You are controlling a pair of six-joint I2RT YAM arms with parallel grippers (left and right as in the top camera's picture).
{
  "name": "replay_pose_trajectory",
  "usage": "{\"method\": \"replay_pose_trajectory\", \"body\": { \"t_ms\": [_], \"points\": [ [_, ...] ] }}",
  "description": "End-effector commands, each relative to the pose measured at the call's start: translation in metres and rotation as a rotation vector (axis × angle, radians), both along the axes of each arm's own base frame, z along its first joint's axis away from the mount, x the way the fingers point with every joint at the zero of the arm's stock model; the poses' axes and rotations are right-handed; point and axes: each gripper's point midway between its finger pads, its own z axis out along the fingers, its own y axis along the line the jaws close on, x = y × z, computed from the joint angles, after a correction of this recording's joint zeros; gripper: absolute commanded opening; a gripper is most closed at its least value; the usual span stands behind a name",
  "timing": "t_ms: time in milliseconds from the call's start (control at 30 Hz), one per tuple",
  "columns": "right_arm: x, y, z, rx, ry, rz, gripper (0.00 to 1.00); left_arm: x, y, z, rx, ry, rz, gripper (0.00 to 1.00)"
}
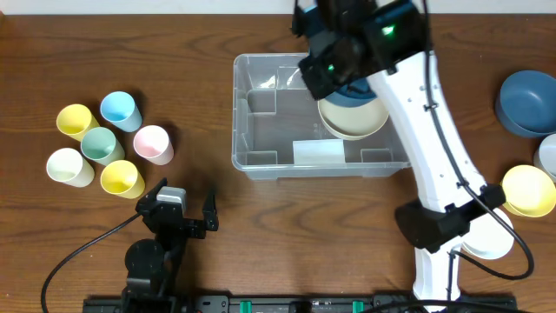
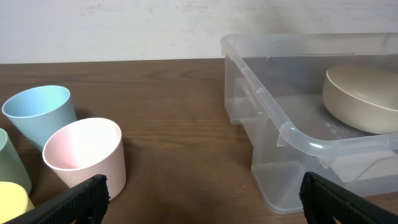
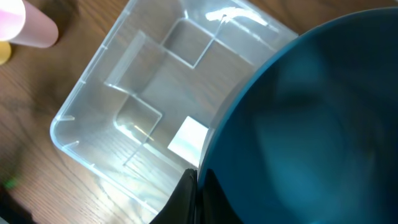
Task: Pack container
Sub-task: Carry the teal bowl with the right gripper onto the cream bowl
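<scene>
Apparently gripping a blue bowl (image 3: 298, 124), the right end effector (image 3: 198, 186) reaches over the container (image 1: 236, 113).

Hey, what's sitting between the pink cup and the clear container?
Nothing. Only bare wooden table separates the pink cup and the container, clearest in the overhead view.

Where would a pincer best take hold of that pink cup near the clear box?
Probably its rim, from above. The pink cup stands upright, mouth open, so the left pincer could put one finger inside and one outside the thin wall. Best on the side facing the container; the green cup sits close on the opposite side.
</scene>
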Motion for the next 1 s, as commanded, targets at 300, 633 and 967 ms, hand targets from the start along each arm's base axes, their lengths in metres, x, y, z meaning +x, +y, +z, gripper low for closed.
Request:
{"method": "replay_pose_trajectory", "body": {
  "t_ms": [300,633,967],
  "points": [
    [0.002,-0.014,-0.081,-0.133,0.148,-0.081,0.02,-0.002,-0.001,-0.014,0.004,0.042,-0.009,0.98],
    [0.027,-0.025,-0.124,-0.142,0.129,-0.128,0.02,-0.002,-0.001,-0.014,0.004,0.042,-0.009,0.98],
    [0.045,-0.04,-0.143,-0.133,0.102,-0.173,0.02,-0.002,-0.001,-0.014,0.004,0.042,-0.009,0.98]
  ]
}}
